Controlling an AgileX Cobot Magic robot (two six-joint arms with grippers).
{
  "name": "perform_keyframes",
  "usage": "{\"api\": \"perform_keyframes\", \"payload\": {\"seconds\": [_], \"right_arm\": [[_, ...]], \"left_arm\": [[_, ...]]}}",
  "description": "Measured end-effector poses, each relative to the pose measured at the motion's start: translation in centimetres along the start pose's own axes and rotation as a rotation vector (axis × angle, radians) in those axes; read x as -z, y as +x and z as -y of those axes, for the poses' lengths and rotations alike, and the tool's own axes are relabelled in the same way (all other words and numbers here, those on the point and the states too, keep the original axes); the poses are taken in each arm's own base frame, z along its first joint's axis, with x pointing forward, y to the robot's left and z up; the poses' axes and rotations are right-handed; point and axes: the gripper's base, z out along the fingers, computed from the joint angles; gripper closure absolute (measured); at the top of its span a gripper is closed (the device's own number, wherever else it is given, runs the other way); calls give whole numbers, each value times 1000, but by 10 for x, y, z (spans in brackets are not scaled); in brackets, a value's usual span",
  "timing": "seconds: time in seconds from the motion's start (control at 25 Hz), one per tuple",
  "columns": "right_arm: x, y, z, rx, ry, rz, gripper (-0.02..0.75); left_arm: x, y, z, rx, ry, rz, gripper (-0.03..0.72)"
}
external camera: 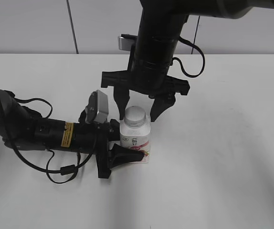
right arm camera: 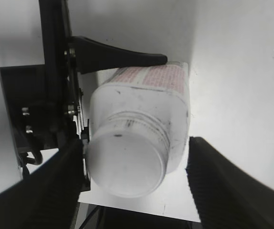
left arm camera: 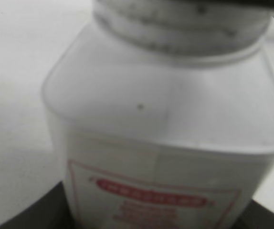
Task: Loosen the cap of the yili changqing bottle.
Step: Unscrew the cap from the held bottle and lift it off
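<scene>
The yili changqing bottle point(external camera: 136, 137), white and squat with a pink-red label, stands upright on the table. Its white cap point(external camera: 135, 116) sits on the neck. My left gripper point(external camera: 122, 141) comes in from the left, lying low, and is shut on the bottle's body. In the left wrist view the bottle point(left arm camera: 161, 119) fills the frame, with the cap point(left arm camera: 180, 19) at the top edge. My right gripper point(external camera: 141, 107) hangs above, open, one finger on each side of the cap. In the right wrist view the cap point(right arm camera: 125, 164) lies between the spread fingers point(right arm camera: 137, 191), with a gap to the right finger.
The white table point(external camera: 223, 167) spreads all round the bottle. The left arm and its cables point(external camera: 36, 131) lie across the table's left side. A grey wall point(external camera: 32, 24) stands behind the table.
</scene>
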Motion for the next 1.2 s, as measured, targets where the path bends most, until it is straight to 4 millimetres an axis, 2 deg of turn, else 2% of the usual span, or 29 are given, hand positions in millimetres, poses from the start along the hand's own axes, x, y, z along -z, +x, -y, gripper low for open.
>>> {"api": "perform_keyframes", "payload": {"seconds": [0.12, 0.32, 0.68, 0.76, 1.2], "right_arm": [[0, 0, 0, 0, -1, 2, 237], [1, 0, -1, -1, -7, 4, 339], [1, -1, -1, 35, -9, 5, 342], [1, -1, -1, 108, -10, 5, 342], [1, -1, -1, 802, -7, 9, 343]], "left_arm": [[0, 0, 0, 1, -1, 0, 300], [0, 0, 0, 1, -2, 0, 300], [0, 0, 0, 2, -3, 0, 300], [0, 0, 0, 2, -3, 0, 300], [0, 0, 0, 2, -3, 0, 300]]}}
